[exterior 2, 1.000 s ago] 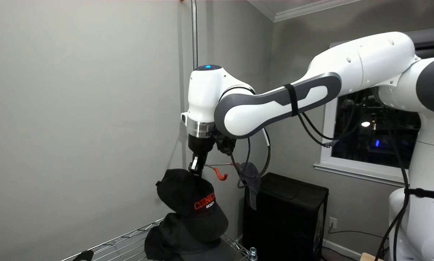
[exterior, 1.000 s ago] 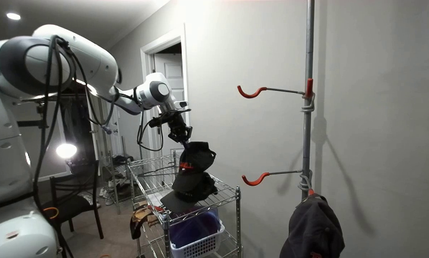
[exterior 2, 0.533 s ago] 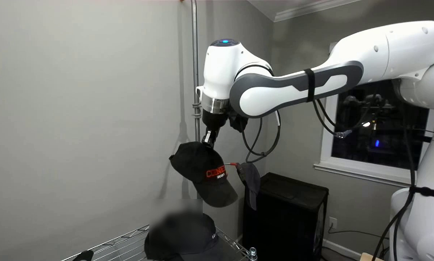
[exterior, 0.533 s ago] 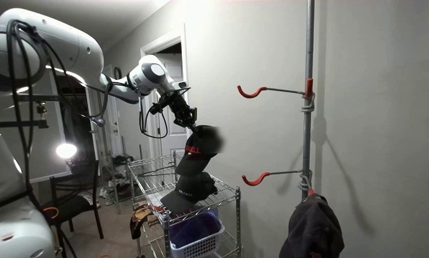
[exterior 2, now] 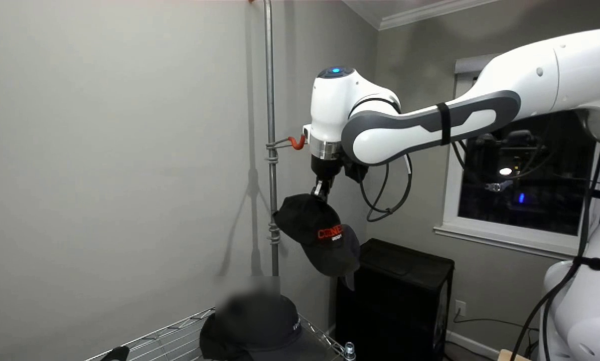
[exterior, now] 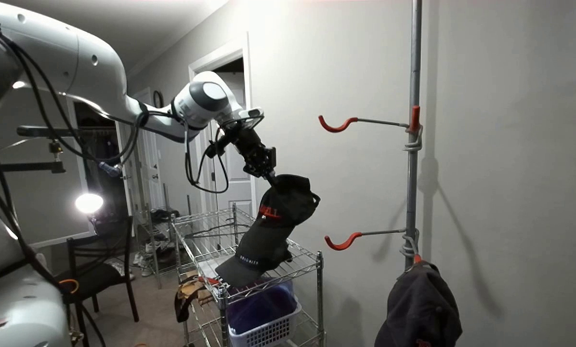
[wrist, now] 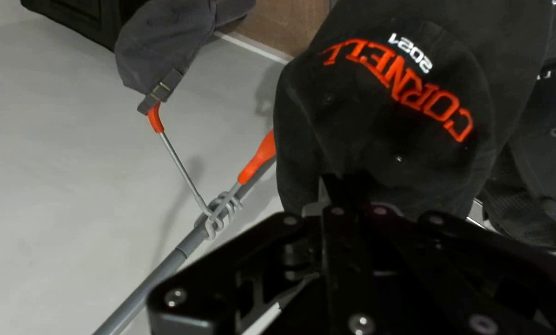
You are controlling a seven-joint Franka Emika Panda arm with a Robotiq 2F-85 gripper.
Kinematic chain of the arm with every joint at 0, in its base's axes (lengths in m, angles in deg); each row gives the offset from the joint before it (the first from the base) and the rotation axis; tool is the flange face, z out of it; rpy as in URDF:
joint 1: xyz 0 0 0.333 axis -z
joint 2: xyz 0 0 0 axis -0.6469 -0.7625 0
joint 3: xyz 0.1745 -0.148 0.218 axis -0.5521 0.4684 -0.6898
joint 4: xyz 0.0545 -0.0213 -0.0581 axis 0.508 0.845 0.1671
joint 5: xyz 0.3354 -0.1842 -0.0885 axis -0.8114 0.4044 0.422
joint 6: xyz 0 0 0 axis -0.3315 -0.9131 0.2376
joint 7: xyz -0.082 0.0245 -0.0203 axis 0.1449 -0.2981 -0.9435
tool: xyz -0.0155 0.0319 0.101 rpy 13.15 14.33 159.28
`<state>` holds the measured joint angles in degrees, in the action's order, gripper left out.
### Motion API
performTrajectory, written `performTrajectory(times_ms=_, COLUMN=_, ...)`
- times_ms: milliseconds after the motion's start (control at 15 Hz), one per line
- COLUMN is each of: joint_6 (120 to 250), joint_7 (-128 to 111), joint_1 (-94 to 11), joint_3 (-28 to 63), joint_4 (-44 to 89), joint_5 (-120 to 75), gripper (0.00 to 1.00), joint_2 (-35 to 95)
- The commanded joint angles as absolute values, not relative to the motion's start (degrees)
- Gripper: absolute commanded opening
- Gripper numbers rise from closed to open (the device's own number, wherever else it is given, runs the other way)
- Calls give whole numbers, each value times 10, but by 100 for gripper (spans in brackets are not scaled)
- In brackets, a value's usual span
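In an exterior view the end effector (exterior: 272,181) pinches the Cornell cap (exterior: 290,207); a second cap (exterior: 252,265) lies by the near edge of the shelf (exterior: 320,262), a third cap (exterior: 420,303) hangs on the pole (exterior: 412,193) — other hooks (exterior: 344,245) bare. In an exterior view the Cornell cap dangles clear of the shelf: lifting looks done — release remains. In the wrist view the pinch is at its crown (wrist: 375,123).

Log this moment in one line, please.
gripper: shut on Cornell cap; position: clear of wire shelf; on shelf: second black cap; pole: dark gray cap on red hook
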<state>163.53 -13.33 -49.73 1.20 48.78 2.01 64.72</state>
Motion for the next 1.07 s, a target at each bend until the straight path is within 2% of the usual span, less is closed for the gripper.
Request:
performTrajectory(times_ms=0, joint_6=1668, joint_7=-122, joint_1=-474, joint_3=28, joint_4=554, joint_5=37, gripper=3, joint_2=696)
performTrajectory(times_ms=600, joint_6=1840, joint_7=-121, joint_1=-429, joint_3=57, joint_4=606, joint_5=63, gripper=3, joint_2=671)
performTrajectory(times_ms=1000, joint_6=1902, joint_7=-116, joint_1=-406, joint_3=69, joint_4=624, joint_5=63, gripper=3, joint_2=634)
